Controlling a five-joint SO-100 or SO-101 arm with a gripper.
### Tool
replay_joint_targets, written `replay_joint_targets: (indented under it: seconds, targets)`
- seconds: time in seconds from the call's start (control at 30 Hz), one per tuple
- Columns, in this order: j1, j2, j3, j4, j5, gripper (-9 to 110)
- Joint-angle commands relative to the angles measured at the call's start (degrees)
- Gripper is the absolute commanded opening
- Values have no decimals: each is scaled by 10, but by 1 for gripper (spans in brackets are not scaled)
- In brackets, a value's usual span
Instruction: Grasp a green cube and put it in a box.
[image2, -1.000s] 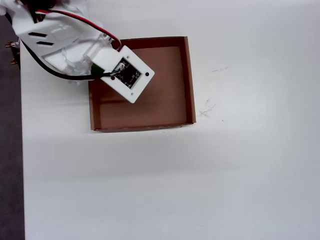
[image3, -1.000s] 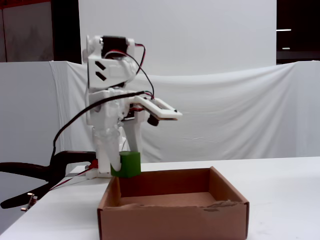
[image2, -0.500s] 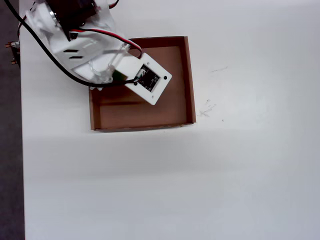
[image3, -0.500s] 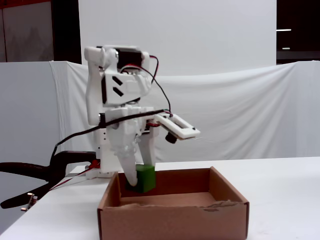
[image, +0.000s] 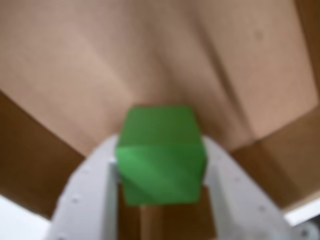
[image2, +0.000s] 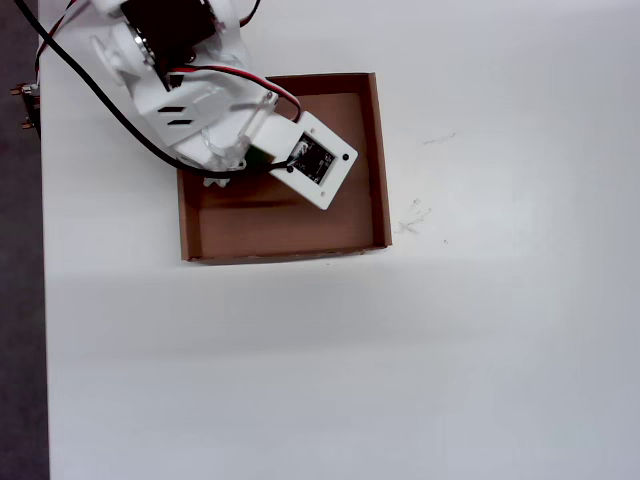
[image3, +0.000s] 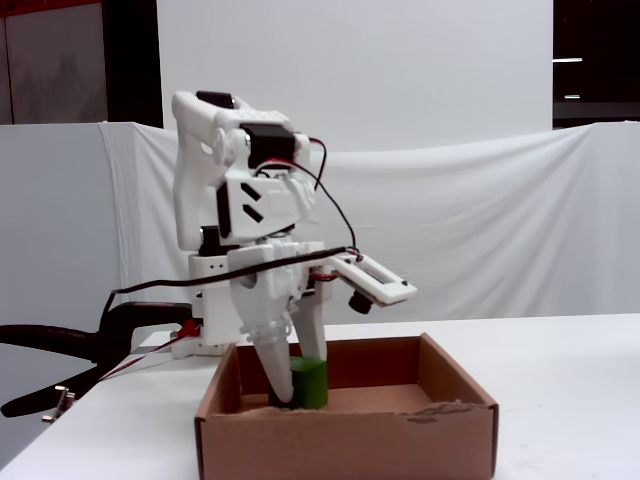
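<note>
The green cube (image: 161, 155) sits between my two white fingers in the wrist view, touched on both sides. My gripper (image: 161, 167) is shut on it. In the fixed view the cube (image3: 310, 382) is low inside the box (image3: 350, 440), at or just above the bottom, with the gripper (image3: 293, 392) pointing down around it. In the overhead view the arm covers the box's (image2: 380, 160) upper left part, and only a sliver of the cube (image2: 262, 153) shows. The brown cardboard floor (image: 150, 60) fills the wrist view behind the cube.
The box stands on a white table (image2: 400, 350). The arm's base and its cables (image2: 90, 90) are at the overhead view's top left. Faint marks (image2: 413, 215) lie on the table right of the box. A dark strip (image2: 18, 300) runs along the table's left edge.
</note>
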Motion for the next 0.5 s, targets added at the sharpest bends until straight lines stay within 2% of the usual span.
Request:
replay_joint_targets:
  seconds: [0.0, 0.47]
  targets:
    - [-4, 2, -4, -11, 3, 13]
    - [-4, -4, 27, -60, 4, 14]
